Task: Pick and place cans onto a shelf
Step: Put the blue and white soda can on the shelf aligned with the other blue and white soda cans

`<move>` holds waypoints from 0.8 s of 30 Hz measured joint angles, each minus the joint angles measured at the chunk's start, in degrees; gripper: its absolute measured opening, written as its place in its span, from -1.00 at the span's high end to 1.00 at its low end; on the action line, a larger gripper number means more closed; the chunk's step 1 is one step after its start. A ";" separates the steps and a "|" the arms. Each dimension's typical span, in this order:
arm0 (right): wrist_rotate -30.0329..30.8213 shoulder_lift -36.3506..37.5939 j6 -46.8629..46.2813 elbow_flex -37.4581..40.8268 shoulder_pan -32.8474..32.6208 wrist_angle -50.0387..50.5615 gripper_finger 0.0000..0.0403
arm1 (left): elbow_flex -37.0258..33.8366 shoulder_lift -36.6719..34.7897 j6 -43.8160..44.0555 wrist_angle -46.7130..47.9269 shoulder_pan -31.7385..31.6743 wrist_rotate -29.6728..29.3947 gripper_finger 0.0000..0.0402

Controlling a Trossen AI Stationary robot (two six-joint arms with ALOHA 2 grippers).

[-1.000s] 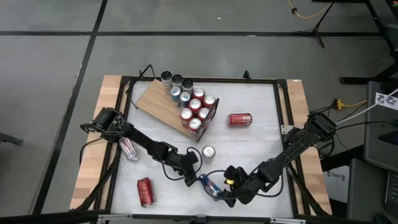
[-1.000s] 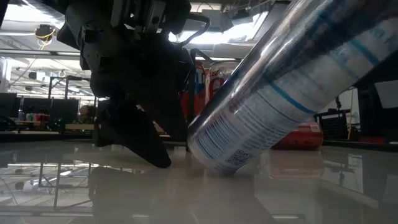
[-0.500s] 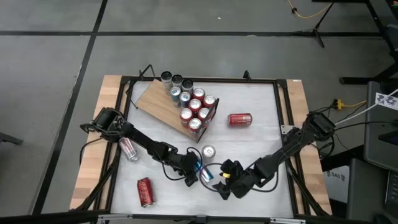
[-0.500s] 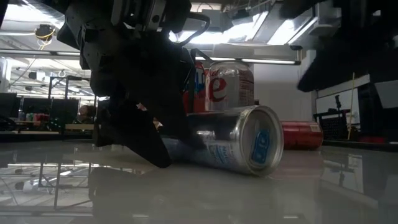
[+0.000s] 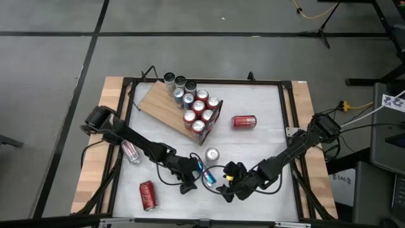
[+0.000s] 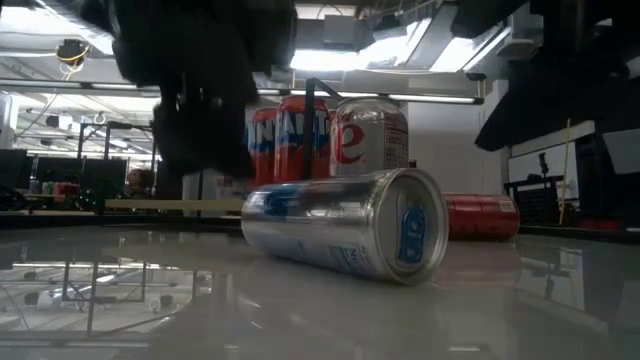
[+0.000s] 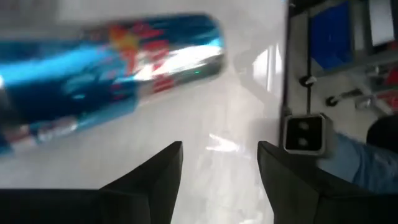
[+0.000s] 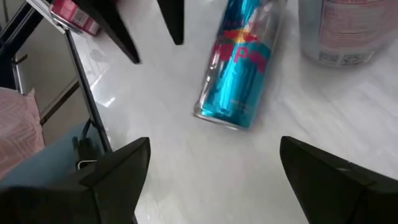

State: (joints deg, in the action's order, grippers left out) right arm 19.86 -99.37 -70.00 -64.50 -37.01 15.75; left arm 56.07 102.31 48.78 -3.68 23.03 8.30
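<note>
A: At lower left of the high view we see one red can [image 5: 147, 194] lying flat. What is beside it?

B: The left gripper [image 5: 188, 184], its fingers parted and grasping nothing. Just right of it the blue-and-silver can [image 5: 208, 178] lies on its side, free.

A: And further right?

B: The right gripper [image 5: 229, 189], spread wide, also empty. The shelf [image 5: 163, 103] with upright cans stands in the upper middle.

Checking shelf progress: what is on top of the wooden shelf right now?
The shelf carries about eleven upright cans, red and blue-silver, packed at its framed end; the other end is bare. Board under the cans is hidden.
</note>
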 joint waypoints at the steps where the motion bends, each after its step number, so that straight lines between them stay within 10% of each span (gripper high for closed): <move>1: -0.01 0.00 0.01 -0.01 -0.01 0.04 -0.74 | -0.02 -0.86 -2.17 0.09 0.38 -0.43 -0.02; 14: 0.02 0.02 0.01 -0.01 -0.05 1.18 -0.74 | 0.04 -4.52 -23.74 -5.99 2.92 -14.49 -0.02; 24: 0.02 0.07 0.01 -0.01 -0.03 1.16 -0.74 | 0.04 -4.52 -32.69 -3.51 2.72 -12.02 -0.26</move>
State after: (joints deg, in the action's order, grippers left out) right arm 19.88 -99.30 -69.99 -64.51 -37.04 16.91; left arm 56.12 97.80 16.09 -7.19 25.75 -3.72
